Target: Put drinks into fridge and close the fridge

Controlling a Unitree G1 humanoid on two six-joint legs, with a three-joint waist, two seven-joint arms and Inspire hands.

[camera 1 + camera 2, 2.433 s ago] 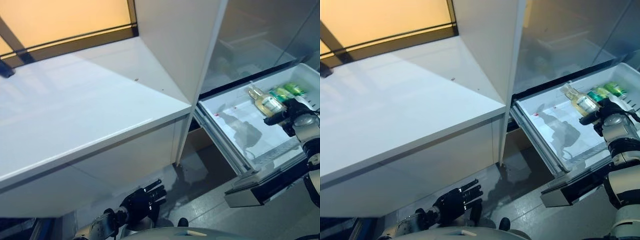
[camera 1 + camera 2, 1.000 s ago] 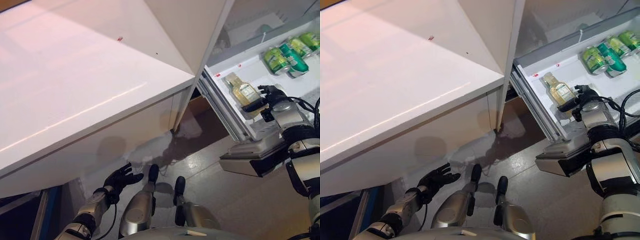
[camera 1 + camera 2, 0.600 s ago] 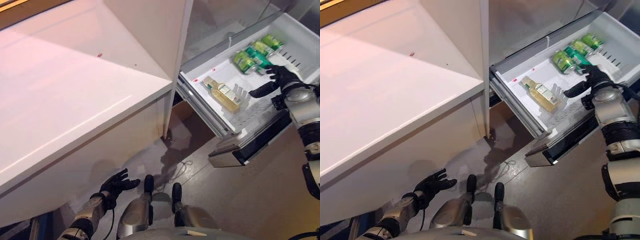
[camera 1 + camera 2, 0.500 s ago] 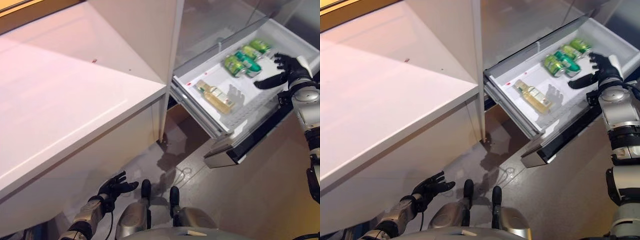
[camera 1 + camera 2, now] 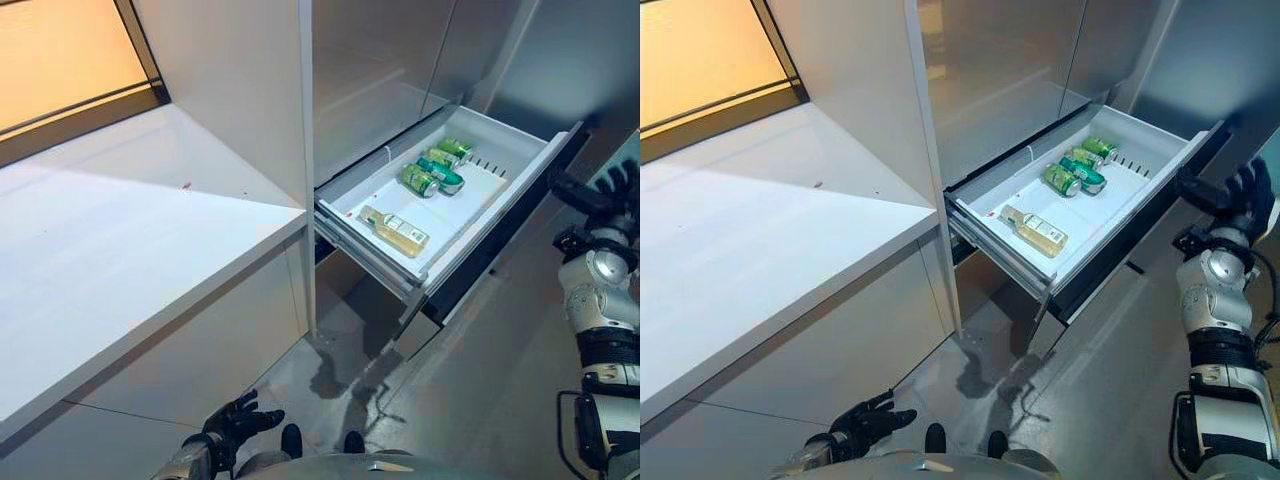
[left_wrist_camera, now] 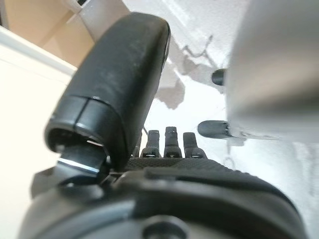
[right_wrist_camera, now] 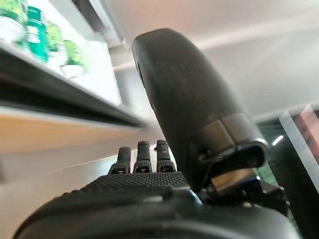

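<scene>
The white fridge drawer [image 5: 520,150] stands pulled out. In it lie a clear bottle of yellow drink [image 5: 394,231] near the front and green cans [image 5: 432,172] further back. My right hand [image 5: 1238,196] is open and empty, held beside the drawer's dark front panel [image 5: 1140,232], apart from the drinks. In the right wrist view its fingers [image 7: 144,154] are straight, with the cans [image 7: 35,35] beyond. My left hand [image 5: 238,418] hangs low over the floor, open and empty, with its fingers [image 6: 167,139] straight in the left wrist view.
A white counter [image 5: 120,240] fills the left side, with a tall white cabinet panel [image 5: 250,90] between it and the grey fridge doors [image 5: 400,60]. Grey floor [image 5: 480,380] lies below the drawer.
My right hand has let go of the bottle, which now lies in the drawer, and has drawn back to the drawer's front. The camera has shifted a lot.
</scene>
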